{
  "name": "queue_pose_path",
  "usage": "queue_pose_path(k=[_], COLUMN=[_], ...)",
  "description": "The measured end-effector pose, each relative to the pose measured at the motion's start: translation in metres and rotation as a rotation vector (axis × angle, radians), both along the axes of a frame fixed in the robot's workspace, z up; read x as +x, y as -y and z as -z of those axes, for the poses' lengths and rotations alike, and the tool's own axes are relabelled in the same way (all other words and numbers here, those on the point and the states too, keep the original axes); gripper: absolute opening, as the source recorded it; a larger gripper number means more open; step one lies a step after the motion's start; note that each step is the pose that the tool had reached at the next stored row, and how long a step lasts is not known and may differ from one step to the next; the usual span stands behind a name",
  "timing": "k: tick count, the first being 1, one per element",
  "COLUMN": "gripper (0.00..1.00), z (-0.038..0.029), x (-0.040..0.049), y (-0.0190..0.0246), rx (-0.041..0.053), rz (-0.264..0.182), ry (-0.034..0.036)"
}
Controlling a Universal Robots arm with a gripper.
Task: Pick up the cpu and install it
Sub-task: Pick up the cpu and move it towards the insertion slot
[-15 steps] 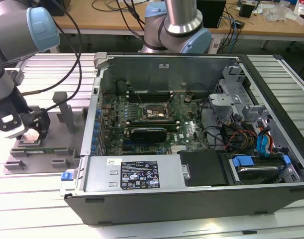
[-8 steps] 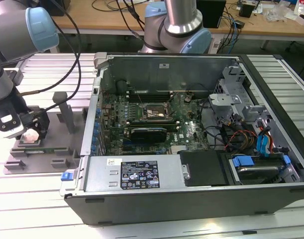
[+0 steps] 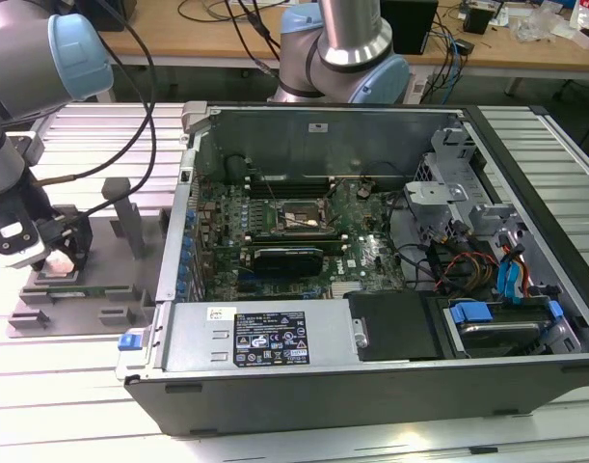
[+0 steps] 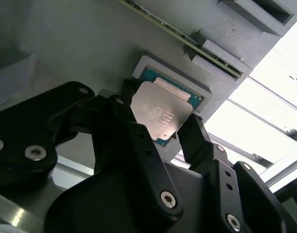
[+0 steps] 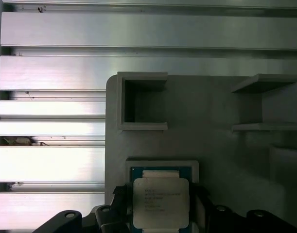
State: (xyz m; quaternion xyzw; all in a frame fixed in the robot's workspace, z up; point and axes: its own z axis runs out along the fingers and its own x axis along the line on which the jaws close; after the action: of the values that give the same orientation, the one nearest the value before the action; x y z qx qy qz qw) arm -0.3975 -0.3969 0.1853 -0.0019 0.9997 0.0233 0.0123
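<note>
The cpu [image 4: 160, 114], a small square chip with a silvery top on a green board, lies in a square recess of the grey plastic tray [image 4: 65, 43]. My gripper [image 4: 158, 109] is down over it, one black finger beside each of two opposite edges. In the first wrist view the cpu [image 5: 160, 199] sits between the fingers in the tray [image 5: 211, 121]. In the exterior view my gripper [image 3: 61, 256] is at the far left over the tray [image 3: 82, 289]. The black socket frame [image 3: 296, 214] lies open on the motherboard inside the computer case.
The open computer case [image 3: 371, 386] fills the middle and the exterior view's right, with a black expansion card [image 3: 289, 256] below the socket. Upright grey holders [image 3: 130, 217] rise from the tray. A second robot arm [image 3: 347, 48] stands behind the case.
</note>
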Motion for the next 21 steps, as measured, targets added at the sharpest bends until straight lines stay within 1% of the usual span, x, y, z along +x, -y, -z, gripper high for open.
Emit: queue_pose_path(k=[4,11,12,13,19,20,21], gripper=[0.64,0.64,0.62,0.56,0.55,0.55,0.55], z=[-0.0014,-0.0012,-0.0012,-0.0013,-0.0012,-0.002,-0.0042], x=[0.001,0.0017,0.0018,0.0018,0.0021,0.0022,0.0023], y=[0.0,0.0,0.0,0.0,0.0,0.0,0.0], rx=[-0.0003,-0.0001,-0.0001,-0.0002,-0.0001,-0.0002,-0.0001], rz=[0.0,0.0,0.0,0.0,0.0,0.0,0.0], ry=[-0.0005,-0.0001,-0.0003,-0.0003,-0.0002,-0.0003,-0.0001])
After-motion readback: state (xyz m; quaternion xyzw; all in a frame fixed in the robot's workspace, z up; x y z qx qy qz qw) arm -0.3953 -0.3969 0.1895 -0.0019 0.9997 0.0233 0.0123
